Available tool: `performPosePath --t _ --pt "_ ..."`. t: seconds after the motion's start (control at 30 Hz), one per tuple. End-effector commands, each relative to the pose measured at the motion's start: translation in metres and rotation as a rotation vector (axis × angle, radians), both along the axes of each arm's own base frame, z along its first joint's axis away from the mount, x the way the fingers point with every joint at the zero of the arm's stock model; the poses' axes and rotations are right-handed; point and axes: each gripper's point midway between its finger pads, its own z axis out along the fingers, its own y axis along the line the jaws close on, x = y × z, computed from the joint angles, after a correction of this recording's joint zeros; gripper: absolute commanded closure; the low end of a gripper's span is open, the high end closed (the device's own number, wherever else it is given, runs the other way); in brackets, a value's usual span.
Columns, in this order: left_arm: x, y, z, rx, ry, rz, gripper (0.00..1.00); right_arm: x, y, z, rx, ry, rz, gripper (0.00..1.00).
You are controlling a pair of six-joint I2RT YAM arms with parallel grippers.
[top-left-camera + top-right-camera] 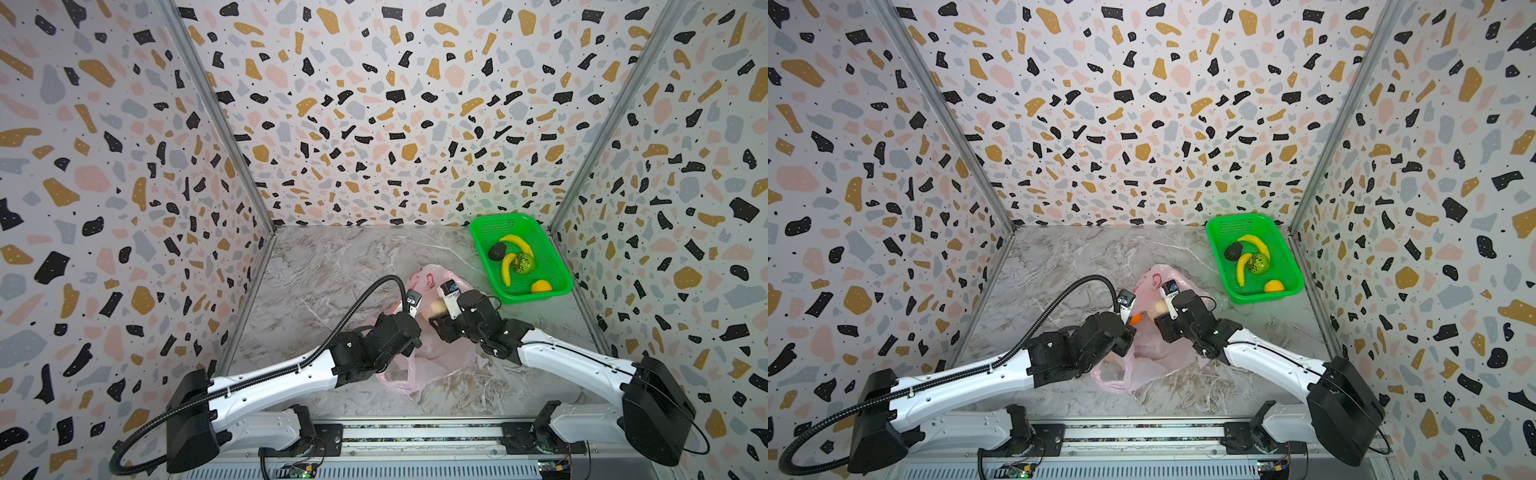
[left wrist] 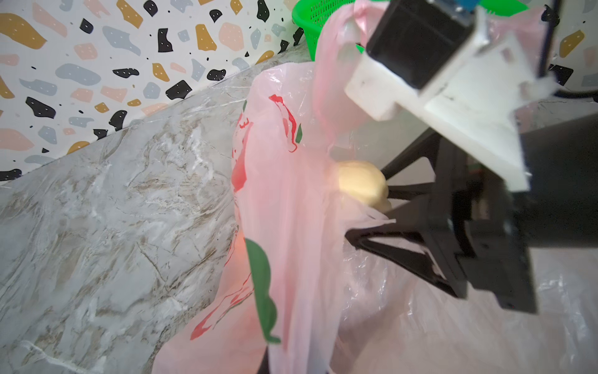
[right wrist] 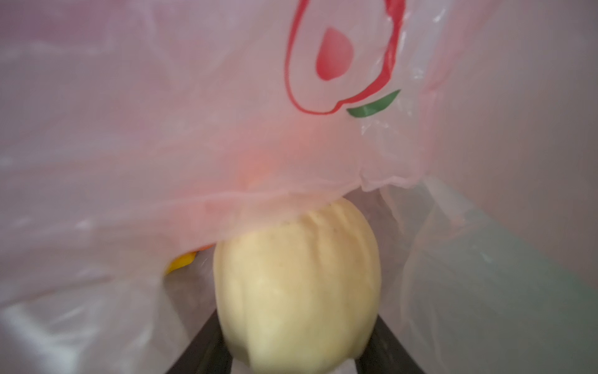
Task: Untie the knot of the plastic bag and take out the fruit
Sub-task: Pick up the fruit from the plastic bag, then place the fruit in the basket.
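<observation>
Metal rail (image 1: 415,434) crosses the near edge, nearer than the plastic bag (image 1: 432,357), and two white-and-black arms (image 1: 291,374) reach from it toward the bag. The surface (image 1: 332,270) under the bag is glossy grey marble veined with tan. The bag lies crumpled in the middle of it. It is thin, see-through pale pink film, with a loose handle loop (image 1: 395,384) at its near end and a red outline print (image 3: 339,58) with a green leaf on its raised side.

The left hand (image 1: 1128,311), at the bag's left edge, is pressed together on a fold of that film and holds it up. The right hand (image 2: 372,207) reaches into the bag's mouth from the right. Its black fingers (image 2: 388,246) pinch a cream fruit (image 3: 297,285), ribbed and matte, half under the lifted film. An orange fruit (image 1: 1136,319) shows just left of it inside the bag.

Beyond the bag to the right, close beside it, a green mesh basket (image 1: 540,296) holds two bananas (image 1: 517,243), a dark avocado (image 1: 496,251), a green round fruit (image 1: 523,263) and a yellow-orange piece (image 1: 541,286). Past the bag, terrazzo-patterned walls (image 1: 395,104) in black, ochre, pink and grey close three sides.
</observation>
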Motion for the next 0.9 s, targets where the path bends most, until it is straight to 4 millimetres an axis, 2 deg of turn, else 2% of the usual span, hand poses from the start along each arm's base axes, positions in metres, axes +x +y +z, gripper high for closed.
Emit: performPosePath --t 0.0,0.13,0.27,0.43,0.53,0.63,0.8,0.87 --pt "0.003 -0.002 0.019 -0.026 -0.038 0.007 1.0 -0.028 -0.002 0.009 -0.006 0.047 0.061 0.51" --pt "0.001 0.001 0.024 -0.036 -0.05 0.0 1.0 -0.046 -0.003 0.033 0.016 0.048 0.09 0.51" --pt "0.0 0.007 0.027 -0.036 -0.065 0.001 1.0 -0.057 -0.015 0.067 0.062 0.036 0.08 0.51" --pt "-0.001 0.007 0.025 -0.033 -0.059 -0.008 1.0 -0.056 -0.031 0.109 0.099 -0.008 0.051 0.5" --pt "-0.003 0.002 0.027 -0.045 -0.061 -0.03 1.0 -0.043 -0.043 0.133 0.105 -0.052 0.025 0.5" --pt "-0.004 -0.002 0.031 -0.052 -0.064 -0.054 1.0 -0.022 -0.06 0.154 0.123 -0.101 -0.031 0.49" --pt "-0.005 0.0 0.029 -0.044 -0.064 -0.056 1.0 0.031 -0.099 0.167 0.159 -0.151 -0.163 0.48" --pt "-0.006 0.001 0.027 -0.041 -0.058 -0.058 1.0 0.053 -0.116 0.167 0.171 -0.165 -0.221 0.49"
